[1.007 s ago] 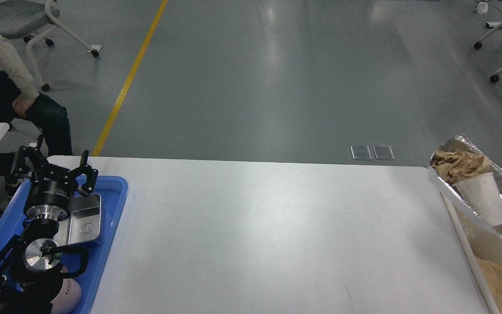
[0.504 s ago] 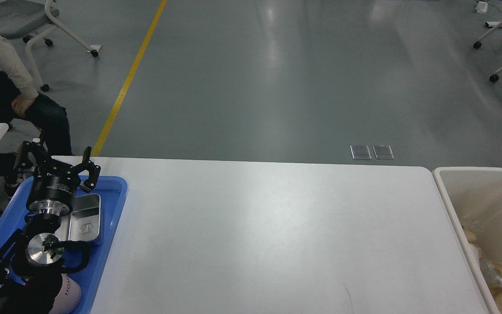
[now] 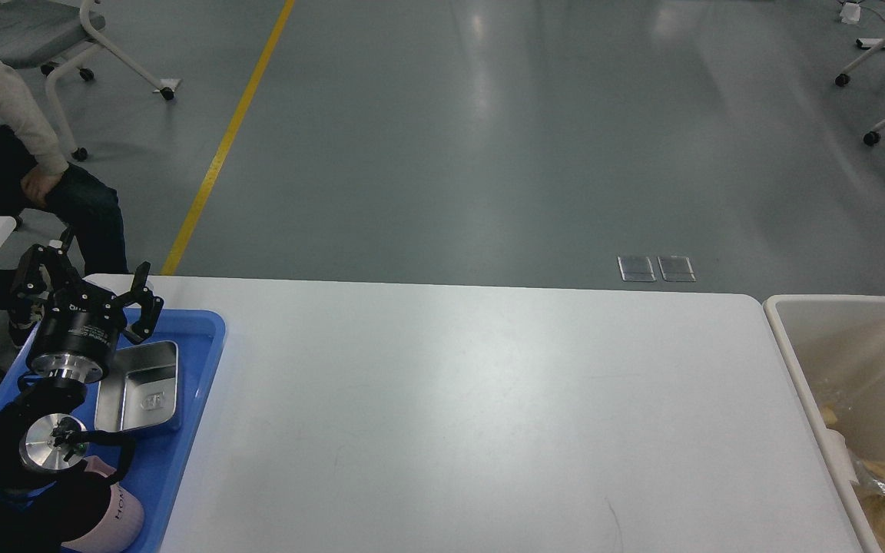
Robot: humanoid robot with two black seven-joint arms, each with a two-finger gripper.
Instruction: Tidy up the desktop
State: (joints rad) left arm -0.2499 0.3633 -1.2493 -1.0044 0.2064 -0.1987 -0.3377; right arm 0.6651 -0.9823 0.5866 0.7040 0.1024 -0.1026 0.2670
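At 9 o'clock of the view, left gripper [image 3: 80, 292] hovers over the far end of the blue tray [image 3: 197, 369], fingers spread, holding nothing. Steel tin [image 3: 139, 388] sits in the tray just at 5 o'clock from the gripper; pink-and-dark item [image 3: 116, 518] lies in the tray's near end, partly hidden by the arm. Desktop [image 3: 473, 415] fills the centre, long axis running 9 to 3 o'clock, bare surface stretching to 3 o'clock of the gripper. Beige bin [image 3: 796, 369] with paper and plastic trash stands past the desktop's 3 o'clock edge. Right gripper not in view. Judgement: nothing loose left on the desktop, tidying looks nearly done; left arm is the only one near anything, and the tin lies closest.
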